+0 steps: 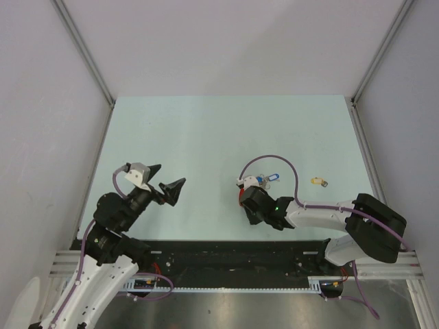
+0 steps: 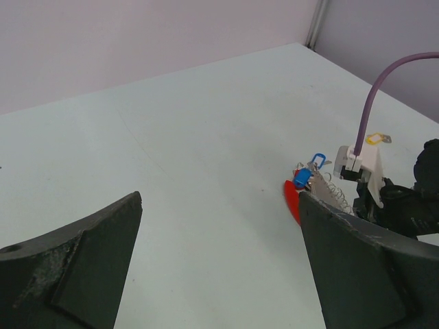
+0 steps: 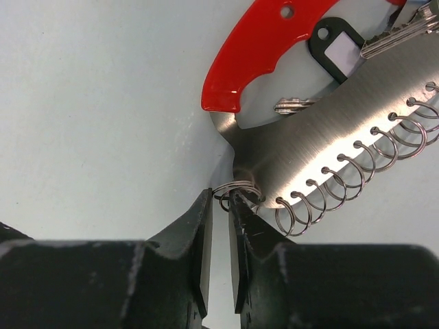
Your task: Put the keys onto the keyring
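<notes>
The arms (image 1: 319, 214) are white with black joints, purple cables (image 1: 274, 157) and scuffed black pincer fingers (image 2: 75, 274).

1 overhead, 2 wrist views, shared keyring (image 3: 309, 137)

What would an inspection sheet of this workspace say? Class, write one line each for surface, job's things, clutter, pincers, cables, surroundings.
Surface: pale green table, no spills seen.
Job's things: keyring, red end piece, at the right pincer; blue key by it; yellow key apart, further right.
Clutter: nothing seen.
Pincers: left pincer open, holding nothing; right pincer shut on the keyring's thin ring.
Cables: purple cable arcs out from the right wrist; another along the left arm.
Surroundings: white walls, metal frame posts.
</notes>
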Available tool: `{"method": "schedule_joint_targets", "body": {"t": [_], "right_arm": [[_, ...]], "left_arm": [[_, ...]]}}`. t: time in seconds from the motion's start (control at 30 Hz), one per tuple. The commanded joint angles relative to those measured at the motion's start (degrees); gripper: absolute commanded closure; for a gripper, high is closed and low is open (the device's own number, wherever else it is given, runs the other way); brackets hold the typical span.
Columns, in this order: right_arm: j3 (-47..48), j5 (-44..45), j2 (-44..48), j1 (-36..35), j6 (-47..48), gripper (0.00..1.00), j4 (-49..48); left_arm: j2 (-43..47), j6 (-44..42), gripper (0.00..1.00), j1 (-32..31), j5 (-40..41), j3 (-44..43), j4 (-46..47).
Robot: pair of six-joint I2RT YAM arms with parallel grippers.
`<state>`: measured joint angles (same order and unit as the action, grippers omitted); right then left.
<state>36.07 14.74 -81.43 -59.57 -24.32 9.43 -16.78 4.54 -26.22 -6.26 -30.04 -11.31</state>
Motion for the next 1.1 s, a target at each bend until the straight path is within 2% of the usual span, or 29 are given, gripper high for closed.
{"method": "schedule_joint_targets", "body": {"t": [0.0,0.2,0.33,0.4,0.6,0.83,0.97,1.07], "right_arm": [[0.4,-1.7,2.8,0.3,0.8,0.82,1.3],[0.5,-5.2,5.4,3.0,1.5,0.80,2.6],[0.5,-6.7,4.4,4.1,2.6,0.89,3.0],[0.5,-8.3,3.9,4.4,2.6,0.89,2.7],[0.4,-6.7,3.1,4.0,2.5,0.80,3.4],[0.1,-6.1,0.8,3.8,2.9,0.79,2.2],[0.1,-6.0,-0.8,3.8,3.2,0.81,1.6],[0.1,-6.0,-1.1,3.5,3.6,0.87,1.6]], "left_arm": [[-1.1,0.1,0.00,0.6,-1.6,-0.6,1.1],[-2.1,0.2,0.00,0.6,-3.1,-0.6,1.4],[-2.3,0.1,0.00,0.6,-3.3,-0.6,1.4],[-2.3,0.1,0.00,0.6,-3.3,-0.5,1.5],[-2.6,0.2,0.00,0.6,-3.8,-0.6,1.5],[-2.6,0.1,0.00,0.6,-3.9,-0.6,1.5],[-2.6,0.1,0.00,0.6,-4.1,-0.6,1.5],[-2.6,0.0,0.00,0.6,-4.1,-0.7,1.5]]}}
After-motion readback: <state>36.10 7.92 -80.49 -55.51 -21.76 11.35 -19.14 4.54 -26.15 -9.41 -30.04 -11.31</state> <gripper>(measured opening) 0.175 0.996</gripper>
